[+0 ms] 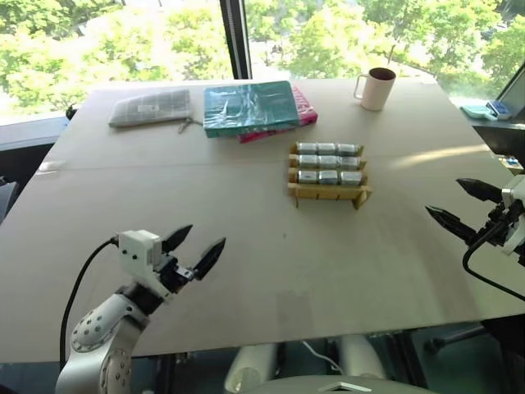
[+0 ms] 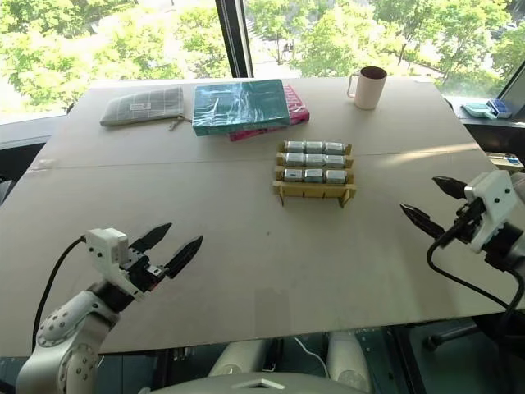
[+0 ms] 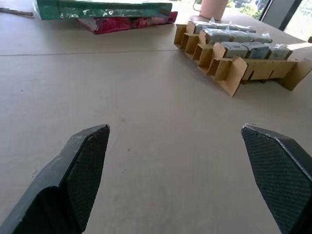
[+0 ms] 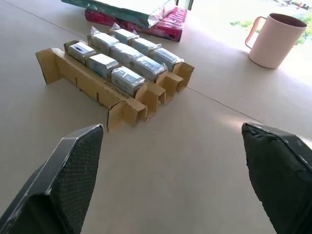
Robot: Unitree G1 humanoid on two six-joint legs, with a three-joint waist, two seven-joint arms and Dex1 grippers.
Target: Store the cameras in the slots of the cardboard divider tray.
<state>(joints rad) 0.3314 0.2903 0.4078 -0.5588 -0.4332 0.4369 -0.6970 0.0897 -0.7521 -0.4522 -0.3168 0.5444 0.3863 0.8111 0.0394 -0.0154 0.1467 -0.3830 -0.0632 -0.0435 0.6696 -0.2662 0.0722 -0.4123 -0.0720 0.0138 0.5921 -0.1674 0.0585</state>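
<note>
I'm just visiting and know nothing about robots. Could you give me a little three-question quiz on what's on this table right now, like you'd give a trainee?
1. How many cameras sit in the cardboard divider tray?
2. True or false: the left gripper holds a camera.
3. Which lies nearest the tray: A the pink mug, B the teal book, C the grey pouch?

Key
1. Nine, three in each row.
2. False; both it and the right gripper are open and empty.
3. B.
</note>
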